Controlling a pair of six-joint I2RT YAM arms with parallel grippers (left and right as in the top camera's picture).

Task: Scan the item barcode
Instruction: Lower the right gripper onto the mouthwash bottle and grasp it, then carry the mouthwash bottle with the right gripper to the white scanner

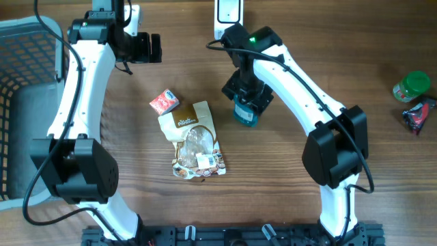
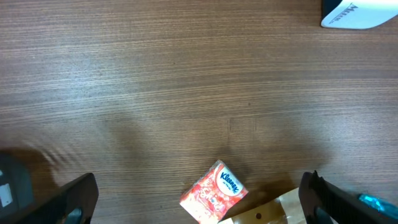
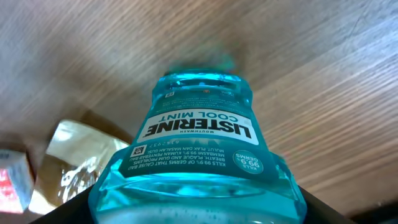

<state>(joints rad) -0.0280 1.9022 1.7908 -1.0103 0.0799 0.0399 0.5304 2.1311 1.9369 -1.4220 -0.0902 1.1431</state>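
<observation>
The right gripper (image 1: 249, 97) is clasping a smooth, translucent teal plastic mouthwash bottle (image 3: 199, 155) with a glossy label, wedged between its dark fingers over the grained wooden table (image 1: 341, 55), beside a crinkly pouch (image 1: 194, 140). The left gripper (image 1: 140, 48) is hanging spread wide.

Mock shop checkout, staged on a wooden surface (image 1: 355, 41): grey shopping basket (image 1: 20, 82) at one side, white scanner (image 1: 225, 14) at the back, groceries about: tissue pack (image 1: 164, 102), snack bag (image 1: 194, 140), mouthwash bottle (image 1: 246, 115), jar (image 1: 412, 85).
</observation>
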